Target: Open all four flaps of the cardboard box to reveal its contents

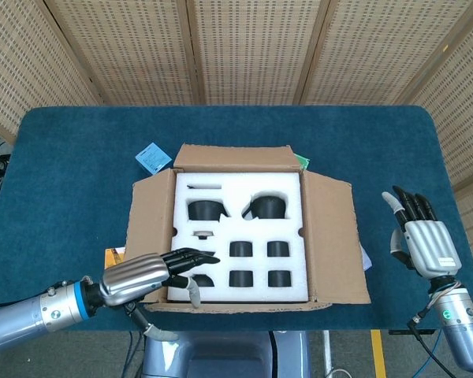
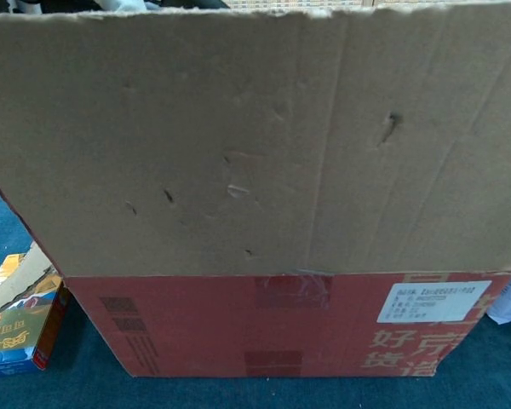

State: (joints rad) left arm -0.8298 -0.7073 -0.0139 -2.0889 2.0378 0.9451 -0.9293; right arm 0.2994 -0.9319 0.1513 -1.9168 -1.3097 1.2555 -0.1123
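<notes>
The cardboard box point(image 1: 329, 236) stands mid-table with its left flap point(image 1: 148, 216), right flap and far flap point(image 1: 232, 157) folded out. Inside, a white foam insert point(image 1: 244, 232) holds several black parts in cutouts. The near flap point(image 2: 255, 145) leans out toward me and fills the chest view; from the head view it shows as a thin strip point(image 1: 252, 305). My left hand point(image 1: 146, 274) holds that flap at its left end, fingers reaching inward over the foam, thumb lower. Well right of the box, my right hand point(image 1: 424, 242) is empty with fingers spread.
A small blue card point(image 1: 153, 158) lies by the box's far left corner, and something green point(image 1: 303, 161) peeks out at the far right corner. A colourful flat packet point(image 2: 17, 328) lies at the box's near left. The table's near edge runs just below the box.
</notes>
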